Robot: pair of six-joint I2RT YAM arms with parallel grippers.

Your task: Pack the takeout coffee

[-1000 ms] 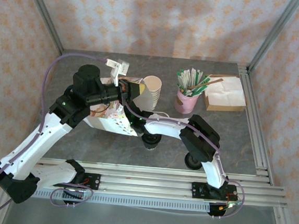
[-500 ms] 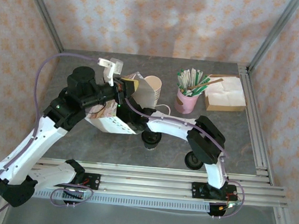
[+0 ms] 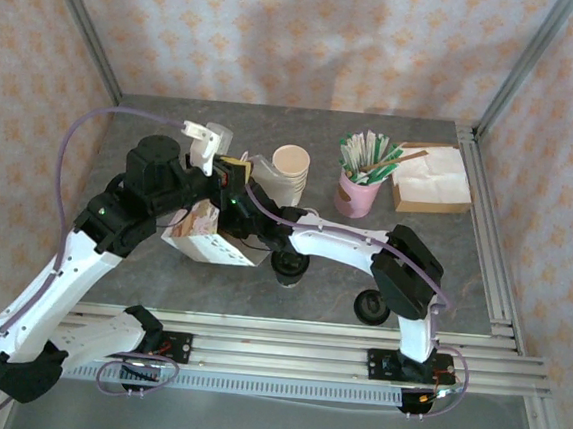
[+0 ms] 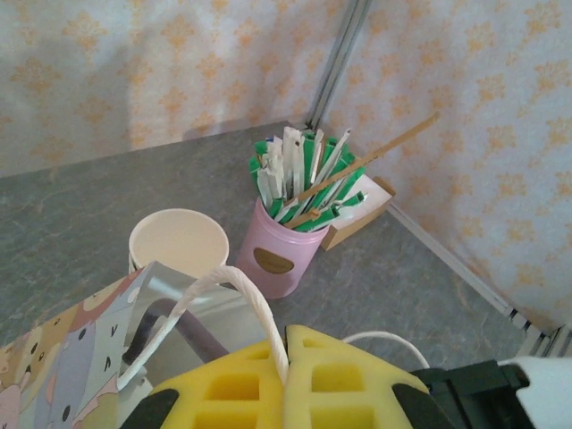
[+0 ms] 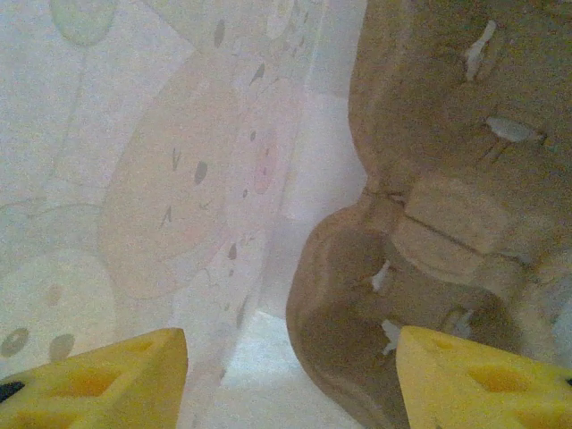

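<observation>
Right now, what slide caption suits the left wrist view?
Left gripper pinches the white handle of the printed paper bag, a lidless paper cup and pink cup of stirrers behind.

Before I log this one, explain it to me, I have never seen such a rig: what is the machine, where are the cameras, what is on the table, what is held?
Two robot arms are bolted at the near edge of the table. The top picture looks down from above; the other two come from a camera on each wrist. The left gripper is shut on the white handle of the paper bag. The right gripper is open inside the bag, beside something brown and crumpled. On the table stand a stack of cups, a pink pot of sticks, a napkin box and the lidded coffee, not yet packed.
</observation>
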